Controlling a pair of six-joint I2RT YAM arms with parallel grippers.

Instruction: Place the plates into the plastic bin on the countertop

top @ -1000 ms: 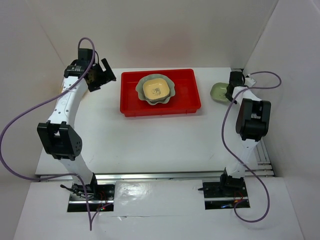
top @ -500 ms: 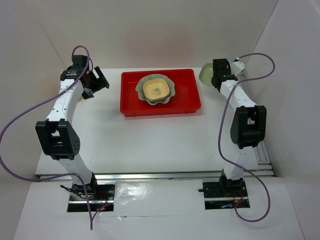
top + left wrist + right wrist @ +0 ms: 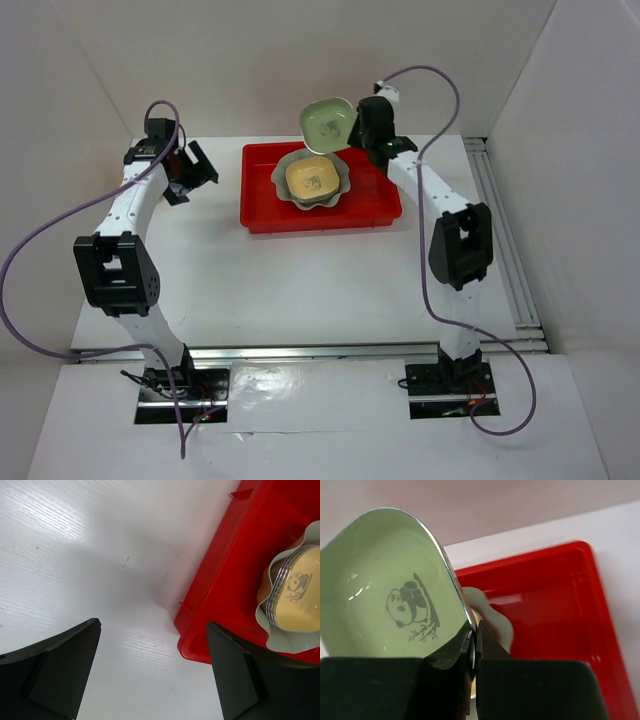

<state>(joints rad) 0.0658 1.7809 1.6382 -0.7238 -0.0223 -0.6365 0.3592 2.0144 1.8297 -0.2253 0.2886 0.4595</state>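
Green plate point(image 3: 328, 122), top middle of the frame, is pinched tight in my right gripper point(image 3: 473, 647) above the red bin point(image 3: 320, 222). Next I lower it and let go.

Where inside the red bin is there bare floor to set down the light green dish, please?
Bare floor: the red bin's left end, between rim and scalloped dish, and its right end. The middle is crowded by the stacked dishes.
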